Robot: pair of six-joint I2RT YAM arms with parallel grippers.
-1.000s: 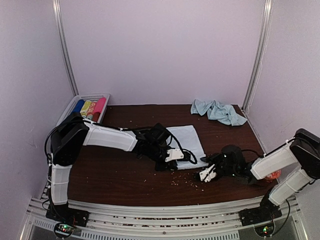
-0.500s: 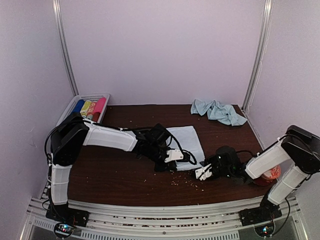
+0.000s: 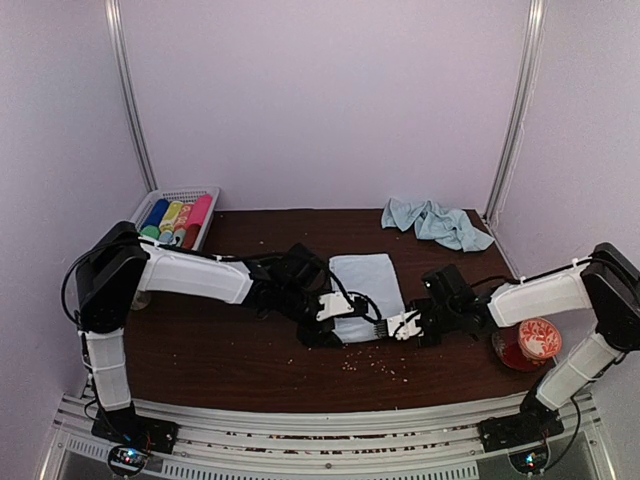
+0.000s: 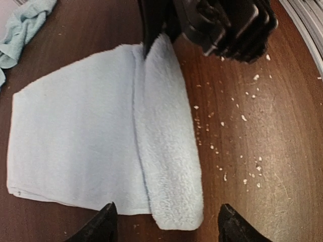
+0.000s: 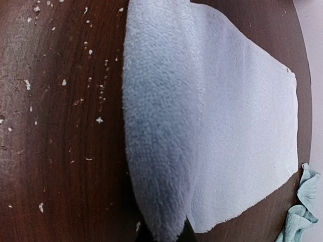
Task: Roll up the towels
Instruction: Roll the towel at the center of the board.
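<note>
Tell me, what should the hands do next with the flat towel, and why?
Probably close the left hand on the folded edge of the towel: it hangs open over one end while the right hand pinches the other, so both can roll on.

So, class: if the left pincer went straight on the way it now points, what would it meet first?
Probably the folded-over edge of the towel, just ahead of the left pincer; the right pincer lies beyond.

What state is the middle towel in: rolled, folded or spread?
Mostly spread. The towel lies flat on the table, with only its near edge turned over in one fold; no roll yet.
</note>
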